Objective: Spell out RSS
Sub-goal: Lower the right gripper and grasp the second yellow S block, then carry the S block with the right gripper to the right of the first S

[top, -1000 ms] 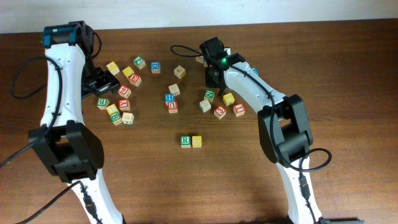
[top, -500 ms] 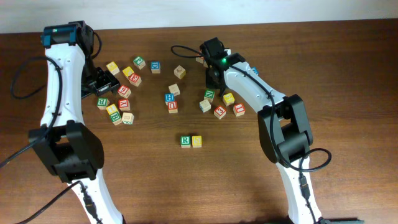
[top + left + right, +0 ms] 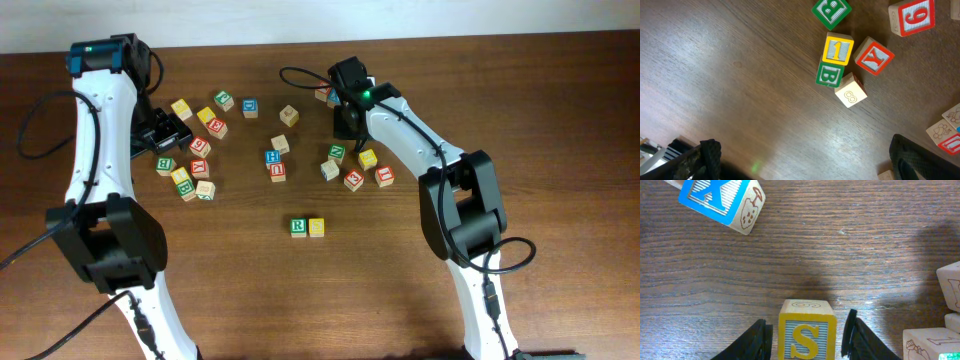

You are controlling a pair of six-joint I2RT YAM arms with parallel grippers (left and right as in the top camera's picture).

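A green R block (image 3: 298, 227) sits at mid-table with a yellow block (image 3: 317, 227) touching its right side. In the right wrist view a yellow S block (image 3: 807, 332) stands on the wood between the fingers of my right gripper (image 3: 807, 322), with a narrow gap on each side, so the jaws are open around it. In the overhead view my right gripper (image 3: 347, 117) hides that block. My left gripper (image 3: 165, 130) is open and empty over the left cluster, and its fingers show at the bottom corners of the left wrist view (image 3: 810, 165).
A blue X block (image 3: 722, 200) lies beyond the S block. Loose blocks sit right of it (image 3: 368, 158). The left cluster holds a yellow 1 block (image 3: 838, 49), a green B block (image 3: 829, 74) and a red Y block (image 3: 874, 55). A blue H block (image 3: 272, 157) lies at centre.
My right gripper has closed slightly. The left arm and the blocks have not moved.
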